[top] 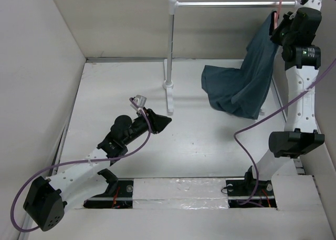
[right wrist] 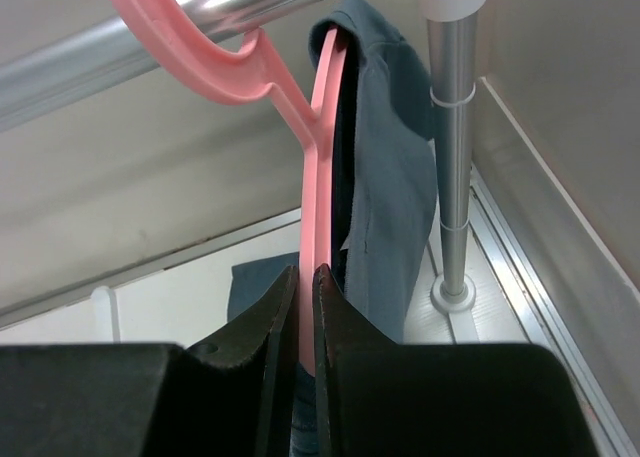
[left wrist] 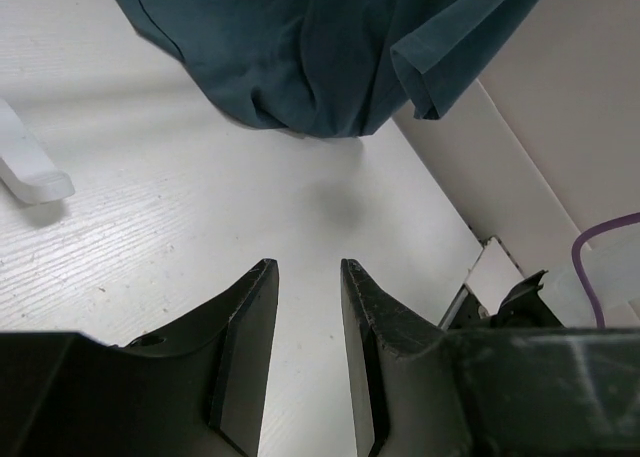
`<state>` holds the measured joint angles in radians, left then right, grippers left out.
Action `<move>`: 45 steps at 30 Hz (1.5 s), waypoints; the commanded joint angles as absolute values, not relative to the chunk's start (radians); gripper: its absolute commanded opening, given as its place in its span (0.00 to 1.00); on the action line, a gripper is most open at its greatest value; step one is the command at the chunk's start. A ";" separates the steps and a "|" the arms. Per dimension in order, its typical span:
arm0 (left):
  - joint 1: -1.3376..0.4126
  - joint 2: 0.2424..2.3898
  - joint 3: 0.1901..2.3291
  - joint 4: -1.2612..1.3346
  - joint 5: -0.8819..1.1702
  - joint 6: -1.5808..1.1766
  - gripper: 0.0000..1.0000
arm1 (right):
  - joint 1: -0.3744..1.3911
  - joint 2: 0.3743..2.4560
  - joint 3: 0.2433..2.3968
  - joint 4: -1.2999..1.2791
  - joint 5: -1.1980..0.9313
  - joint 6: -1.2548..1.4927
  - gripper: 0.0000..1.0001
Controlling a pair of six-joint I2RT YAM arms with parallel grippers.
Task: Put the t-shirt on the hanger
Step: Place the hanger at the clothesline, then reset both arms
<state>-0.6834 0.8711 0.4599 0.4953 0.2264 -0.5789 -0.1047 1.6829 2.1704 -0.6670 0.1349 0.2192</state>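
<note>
T-shirt (top: 251, 80) drapes from the pink hanger (right wrist: 316, 177), hem pooled on the table (top: 199, 143). My right gripper (right wrist: 305, 272) pinches the hanger; the left gripper (left wrist: 307, 265) gapes empty. I judge that 1 jolt could slide the cloth off.

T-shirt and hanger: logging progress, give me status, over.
Right end effector shut on hanger, hook not yet on rail. Left end effector open, empty. T-shirt hangs from hanger, lower part heaped on table. Nothing blocking.
</note>
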 commanded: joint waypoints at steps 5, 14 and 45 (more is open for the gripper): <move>-0.686 0.845 0.440 0.563 0.219 -0.558 0.28 | -0.163 1.663 2.131 -0.489 0.092 0.258 0.00; -0.686 0.853 0.437 0.569 0.213 -0.563 0.28 | -0.204 1.586 1.854 -0.338 0.045 0.308 0.00; -0.686 0.675 0.546 0.508 0.130 -0.618 0.40 | 0.072 0.523 1.111 -0.132 -0.175 0.471 1.00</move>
